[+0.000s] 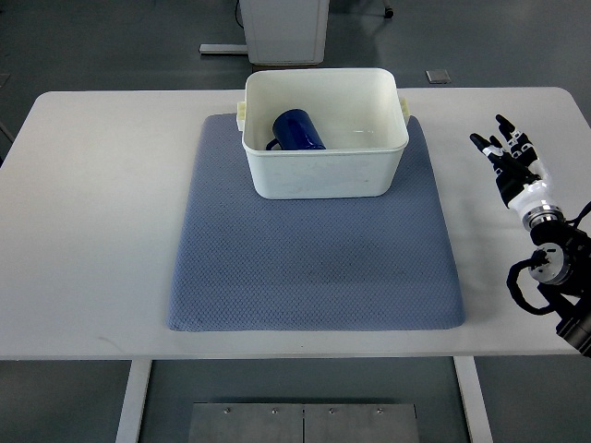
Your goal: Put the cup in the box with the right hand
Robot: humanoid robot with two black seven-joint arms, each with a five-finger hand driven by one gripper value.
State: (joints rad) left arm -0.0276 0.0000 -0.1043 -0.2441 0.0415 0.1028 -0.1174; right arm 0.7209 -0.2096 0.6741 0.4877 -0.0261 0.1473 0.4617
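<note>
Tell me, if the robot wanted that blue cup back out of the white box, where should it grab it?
Probably the cup body, reached from straight above. It lies tipped on its side in the box, whose walls block any sideways approach. Its handle sits low against the near wall, likely awkward for the right hand, now open over the table.

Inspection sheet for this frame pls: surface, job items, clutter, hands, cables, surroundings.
Surface: white rectangular table with a blue textured mat at centre.
Job's things: dark blue ceramic cup lies tilted inside the white plastic box, which sits on the mat's far part.
Clutter: nothing seen.
Hands: right hand over the table's right edge, fingers spread, empty; left not in view.
Cables: black cable loops at the right wrist.
Surroundings: grey floor, white cabinet base behind the table.
</note>
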